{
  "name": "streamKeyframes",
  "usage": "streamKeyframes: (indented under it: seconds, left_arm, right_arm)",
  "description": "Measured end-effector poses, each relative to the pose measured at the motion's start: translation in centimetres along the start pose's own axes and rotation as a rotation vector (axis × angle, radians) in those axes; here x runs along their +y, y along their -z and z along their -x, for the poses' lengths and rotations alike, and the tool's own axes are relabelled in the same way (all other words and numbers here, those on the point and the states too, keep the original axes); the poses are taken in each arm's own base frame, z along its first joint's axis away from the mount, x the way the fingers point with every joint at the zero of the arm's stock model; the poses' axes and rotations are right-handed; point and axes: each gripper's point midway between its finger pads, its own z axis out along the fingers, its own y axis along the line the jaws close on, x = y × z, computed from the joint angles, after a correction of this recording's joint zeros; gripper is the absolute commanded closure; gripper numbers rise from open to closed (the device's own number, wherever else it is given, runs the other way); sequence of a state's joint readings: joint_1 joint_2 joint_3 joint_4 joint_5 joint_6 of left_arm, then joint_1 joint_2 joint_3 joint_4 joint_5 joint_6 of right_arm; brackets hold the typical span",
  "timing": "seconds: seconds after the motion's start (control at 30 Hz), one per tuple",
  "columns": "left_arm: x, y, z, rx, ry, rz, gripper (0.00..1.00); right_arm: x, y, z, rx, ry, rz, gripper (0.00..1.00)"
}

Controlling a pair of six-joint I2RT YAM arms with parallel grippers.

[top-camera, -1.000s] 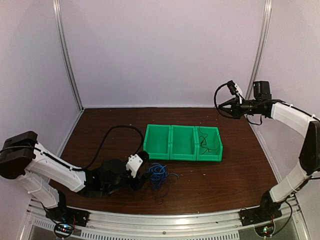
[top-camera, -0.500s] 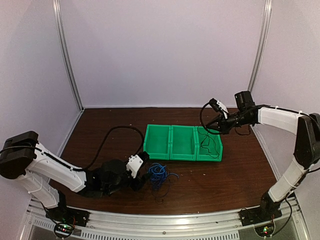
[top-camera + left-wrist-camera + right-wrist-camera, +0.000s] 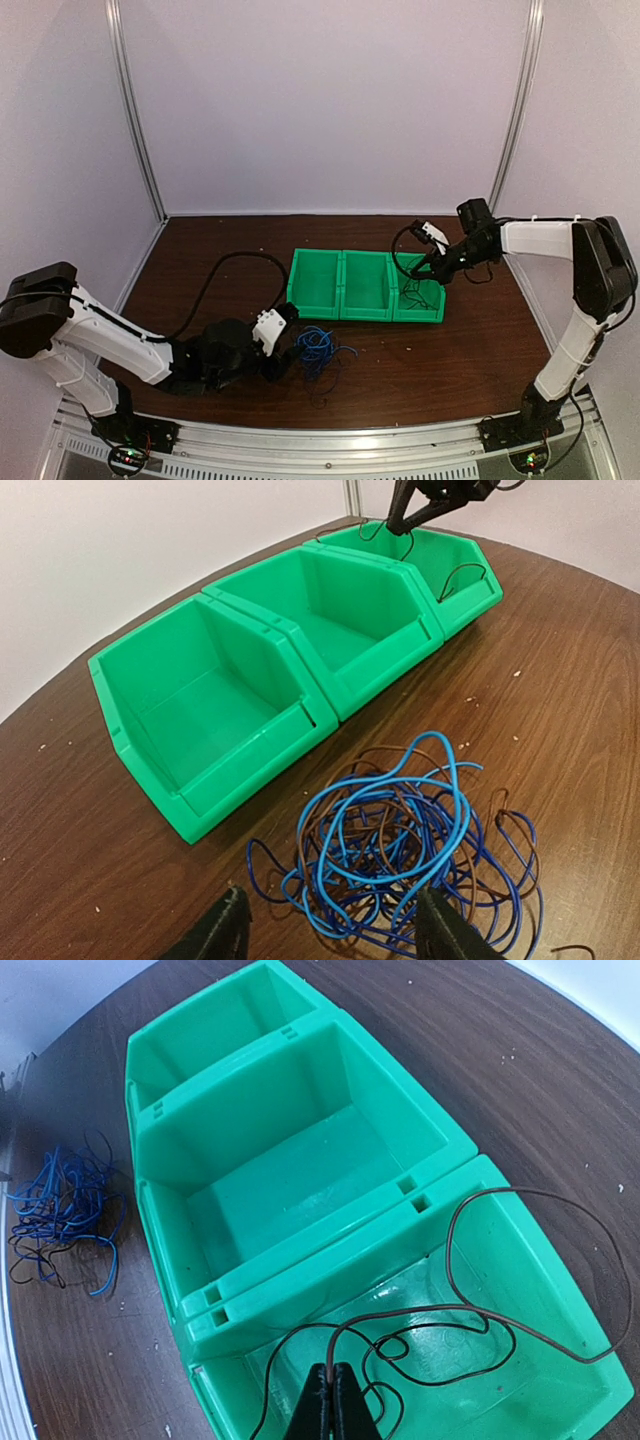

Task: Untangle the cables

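Observation:
A fist-sized tangle of blue and brown cables (image 3: 410,850) lies on the brown table in front of the green bins; it also shows in the top view (image 3: 318,345) and the right wrist view (image 3: 60,1215). My left gripper (image 3: 330,935) is open, low on the table, its fingers either side of the tangle's near edge. My right gripper (image 3: 331,1400) is shut on a thin dark cable (image 3: 480,1310) that loops down into the right green bin (image 3: 560,1290). In the top view it (image 3: 428,268) hovers over that bin (image 3: 436,312).
Three joined green bins (image 3: 300,296) stand mid-table; the left bin (image 3: 210,710) and the middle bin (image 3: 340,610) hold nothing. A thick black arm cable (image 3: 215,275) curves over the table at left. Walls close the back and sides.
My right gripper has come down and leftward from high at the back right to just over the right bin, lowering the dark cable into it. The left arm and the tangle have not moved.

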State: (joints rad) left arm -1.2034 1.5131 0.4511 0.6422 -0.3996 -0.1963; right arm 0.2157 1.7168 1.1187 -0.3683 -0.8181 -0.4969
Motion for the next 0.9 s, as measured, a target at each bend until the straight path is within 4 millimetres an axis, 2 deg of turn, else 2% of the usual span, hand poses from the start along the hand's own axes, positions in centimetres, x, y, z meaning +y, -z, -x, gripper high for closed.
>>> streamKeyframes:
  seconds: [0.37, 0.57, 0.7, 0.8, 0.9]
  left_arm:
    - [0.0, -0.1, -0.2, 0.001, 0.0, 0.0, 0.42]
    - [0.0, -0.1, -0.2, 0.0, 0.0, 0.0, 0.42]
    - [0.0, -0.1, -0.2, 0.0, 0.0, 0.0, 0.42]
    - [0.0, -0.1, -0.2, 0.0, 0.0, 0.0, 0.42]
    - [0.0, 0.0, -0.1, -0.004, 0.002, 0.001, 0.42]
  right_arm:
    - [0.8, -3.0, -3.2, 0.19, 0.018, -0.069, 1.0]
    - [1.3, -3.5, -4.3, 0.266, 0.025, -0.106, 1.0]
    - [1.1, -3.0, -4.1, 0.301, 0.013, -0.112, 0.76]
    - [1.3, -2.3, -3.1, 0.309, 0.014, -0.107, 0.68]
    - [1.8, -1.1, -1.2, 0.299, 0.024, -0.097, 0.64]
